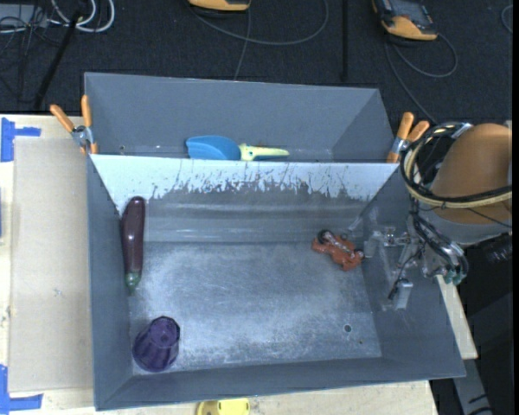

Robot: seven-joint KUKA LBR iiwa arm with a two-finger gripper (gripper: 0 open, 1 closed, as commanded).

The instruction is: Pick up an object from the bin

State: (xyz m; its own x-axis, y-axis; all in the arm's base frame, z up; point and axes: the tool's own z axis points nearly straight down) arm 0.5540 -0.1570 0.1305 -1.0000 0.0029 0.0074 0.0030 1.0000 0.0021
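My gripper (399, 271) hangs over the bin's right wall, low above the slope. Just to its left, a small orange-red toy (337, 250) lies on the bin floor near the right side, apart from the gripper. Nothing shows in the gripper's grasp.
A dark purple eggplant (132, 239) lies along the left wall. A purple ribbed cup (156, 343) sits in the front left corner. A blue scoop with a yellow handle (227, 150) rests against the back wall. The arm with its orange cover and cables stands right of the bin.
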